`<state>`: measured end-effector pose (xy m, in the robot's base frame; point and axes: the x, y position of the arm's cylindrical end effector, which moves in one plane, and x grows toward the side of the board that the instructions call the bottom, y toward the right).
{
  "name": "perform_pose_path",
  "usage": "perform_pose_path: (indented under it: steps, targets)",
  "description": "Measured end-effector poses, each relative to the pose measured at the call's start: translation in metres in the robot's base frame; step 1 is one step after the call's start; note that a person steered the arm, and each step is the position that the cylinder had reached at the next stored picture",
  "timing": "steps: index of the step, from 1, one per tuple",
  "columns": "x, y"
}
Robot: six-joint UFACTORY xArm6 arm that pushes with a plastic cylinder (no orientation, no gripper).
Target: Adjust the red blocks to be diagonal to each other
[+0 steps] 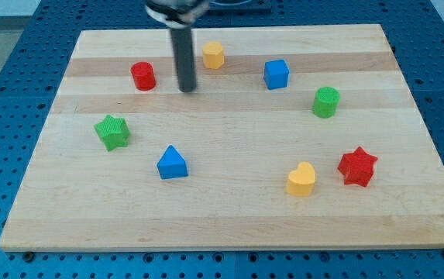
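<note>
Near you, the red star (358, 167) sits low at the tabletop's (229, 225) right. Your tool, a jawless rod, holds nothing; my tip (187, 88) stands just right of the red cylinder (143, 76), not touching.

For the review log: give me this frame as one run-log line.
tip between red cylinder and yellow block, touching neither | red star at view's lower right beside yellow heart | no push underway
</note>
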<state>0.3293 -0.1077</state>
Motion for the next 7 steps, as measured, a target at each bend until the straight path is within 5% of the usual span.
perform_pose_path:
  steps: [3,5,6,7]
  targets:
    - [-0.06,-0.075]
    - [0.001,-0.032]
    - [-0.018,-0.052]
    - [-0.023,0.01]
